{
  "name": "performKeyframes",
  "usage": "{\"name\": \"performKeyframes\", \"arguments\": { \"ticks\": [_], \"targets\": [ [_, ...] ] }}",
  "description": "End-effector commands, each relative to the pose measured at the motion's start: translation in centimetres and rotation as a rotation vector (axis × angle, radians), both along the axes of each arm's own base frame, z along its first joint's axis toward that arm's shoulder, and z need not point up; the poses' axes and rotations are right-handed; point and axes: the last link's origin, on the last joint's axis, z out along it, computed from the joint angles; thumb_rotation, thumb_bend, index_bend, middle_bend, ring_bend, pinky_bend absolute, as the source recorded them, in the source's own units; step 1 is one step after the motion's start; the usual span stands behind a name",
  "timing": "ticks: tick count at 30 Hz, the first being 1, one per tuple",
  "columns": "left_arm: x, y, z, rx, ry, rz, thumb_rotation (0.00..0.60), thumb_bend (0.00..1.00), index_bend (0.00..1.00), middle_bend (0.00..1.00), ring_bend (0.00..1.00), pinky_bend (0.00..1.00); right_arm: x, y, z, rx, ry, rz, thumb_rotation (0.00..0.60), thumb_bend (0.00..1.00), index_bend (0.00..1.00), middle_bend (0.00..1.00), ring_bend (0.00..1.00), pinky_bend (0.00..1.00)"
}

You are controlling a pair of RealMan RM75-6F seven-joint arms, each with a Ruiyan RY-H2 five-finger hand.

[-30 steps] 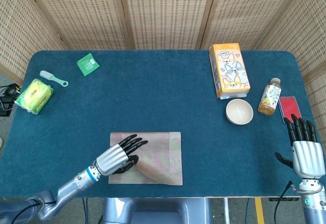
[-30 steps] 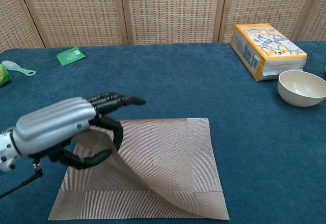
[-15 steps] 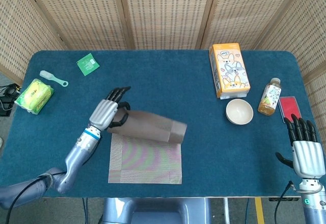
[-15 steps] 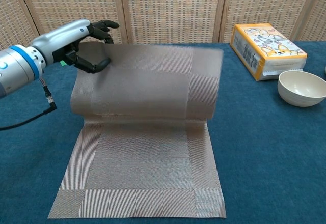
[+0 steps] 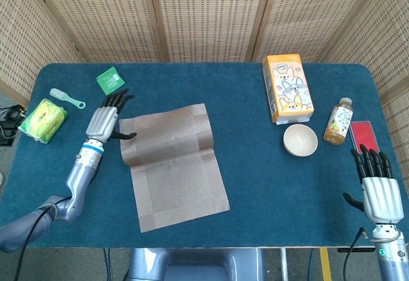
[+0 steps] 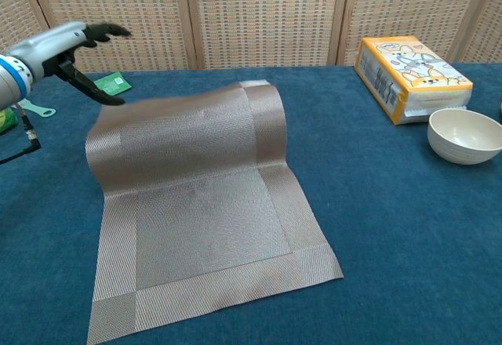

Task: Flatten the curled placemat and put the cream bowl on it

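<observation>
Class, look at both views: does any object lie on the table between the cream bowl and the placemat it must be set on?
Nothing visible does. Bare blue cloth separates the cream bowl from the placemat. The orange tissue box sits behind the bowl, off that path.

Lab setup: wicker screens, felt-covered table.

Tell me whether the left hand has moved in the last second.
Yes. The left hand has gone from the placemat's near edge to the far side, toward the green packet.
</observation>
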Motion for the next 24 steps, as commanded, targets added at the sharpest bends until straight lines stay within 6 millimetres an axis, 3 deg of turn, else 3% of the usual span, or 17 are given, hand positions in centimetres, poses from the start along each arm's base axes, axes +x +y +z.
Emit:
{"name": "performKeyframes", "arguments": {
  "ticks": [1,6,12,17,24],
  "targets": [
    [-1.4,-1.3,4.7,0.13,-0.008,-0.022,0.6,0.0,0.0,0.0,0.0,0.0,0.4,0.0,-0.4,0.025,0.009,0.022,0.6,0.0,0.0,0.0,0.0,0.0],
    [-3.9,-4.8,9.4,0.228,0.075,0.033,0.6,0.0,0.0,0.0,0.0,0.0,2.0,-0.2,-1.3,0.138,0.043,0.125,0.6,0.0,0.0,0.0,0.0,0.0],
    [-6.4,-9.8,12.5,0.232,0.138,0.17,0.6,0.0,0.0,0.0,0.0,0.0,4.8,-1.6,-2.5,0.297,0.064,0.265,0.6,0.0,0.0,0.0,0.0,0.0],
    [-8.2,-13.2,14.0,0.224,0.199,0.263,0.6,0.0,0.0,0.0,0.0,0.0,7.5,-2.3,-4.1,0.421,0.084,0.38,0.6,0.0,0.01,0.0,0.0,0.0],
    [-9.1,-15.6,14.4,0.218,0.228,0.299,0.6,0.0,0.0,0.0,0.0,0.0,10.1,-2.7,-7.0,0.542,0.117,0.476,0.6,0.0,0.04,0.0,0.0,0.0]
  ]
}}
